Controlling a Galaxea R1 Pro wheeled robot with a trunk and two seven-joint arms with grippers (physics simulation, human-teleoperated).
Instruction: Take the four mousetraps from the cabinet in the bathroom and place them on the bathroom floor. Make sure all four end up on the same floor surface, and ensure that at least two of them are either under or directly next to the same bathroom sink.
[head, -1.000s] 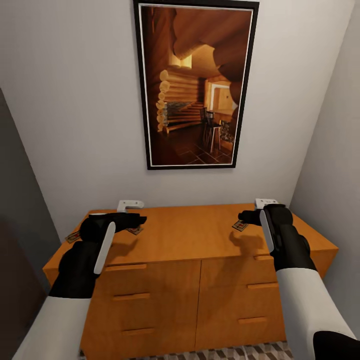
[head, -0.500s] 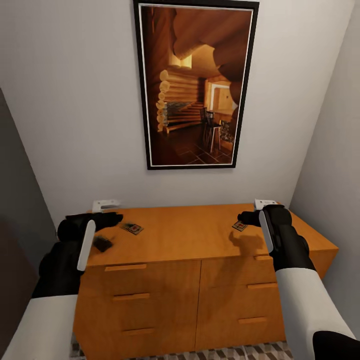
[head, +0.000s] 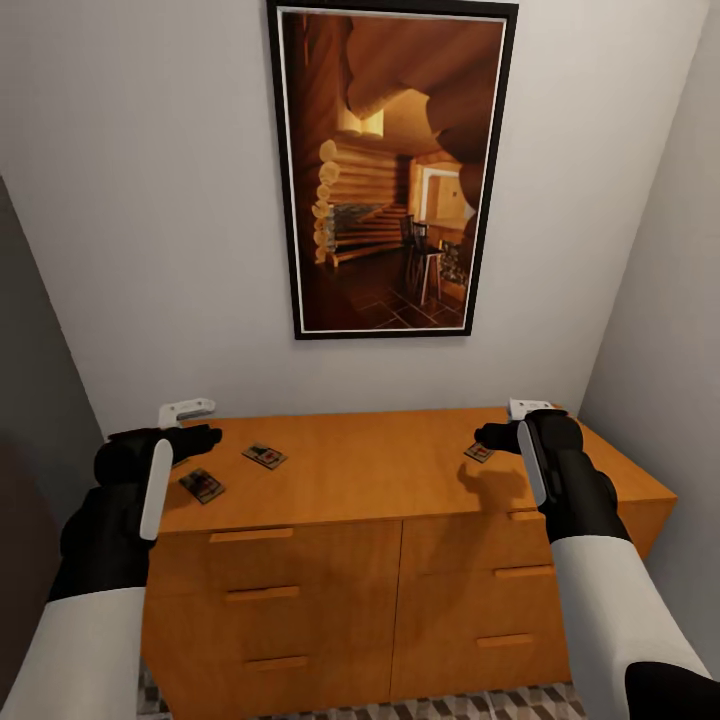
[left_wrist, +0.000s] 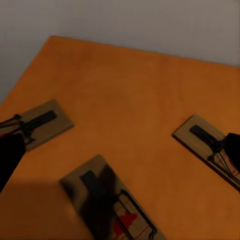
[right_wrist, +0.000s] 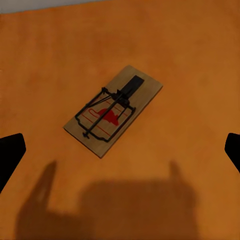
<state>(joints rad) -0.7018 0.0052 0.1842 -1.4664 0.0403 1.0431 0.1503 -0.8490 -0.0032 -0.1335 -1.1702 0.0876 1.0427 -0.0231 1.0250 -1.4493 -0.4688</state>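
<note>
A low, wide orange-brown wooden cabinet (head: 400, 470) with two columns of drawers and thin bar handles fills the lower middle of the head view. It stands against a pale wall. Above it hangs a tall picture in a black frame (head: 392, 165) that shows a log cabin room.

Small flat brown mousetraps lie on the cabinet top. In the head view one mousetrap (head: 202, 485) lies near the left front edge. A second one (head: 264, 455) lies a bit up and to the right of it. A third one (head: 479, 453) lies far over on the right side, well apart from those two.

The left gripper (head: 190, 425), with its dark fingers, hangs over the left end of the cabinet top. The left wrist view shows three mousetraps (left_wrist: 107, 197) spread out on the orange wood, with a dark fingertip at each side edge. The fingers are wide apart and hold nothing.

The right gripper (head: 515, 422) hangs over the right side of the top, just above the third mousetrap. In the right wrist view that mousetrap (right_wrist: 114, 109) lies flat in the middle, with a black wire bar and a red patch on it. A dark fingertip sits at each side edge, far apart. That claw is open too and holds nothing.

A strip of brown, beige and white patterned floor tiles (head: 480, 705) shows at the very bottom of the head view.
</note>
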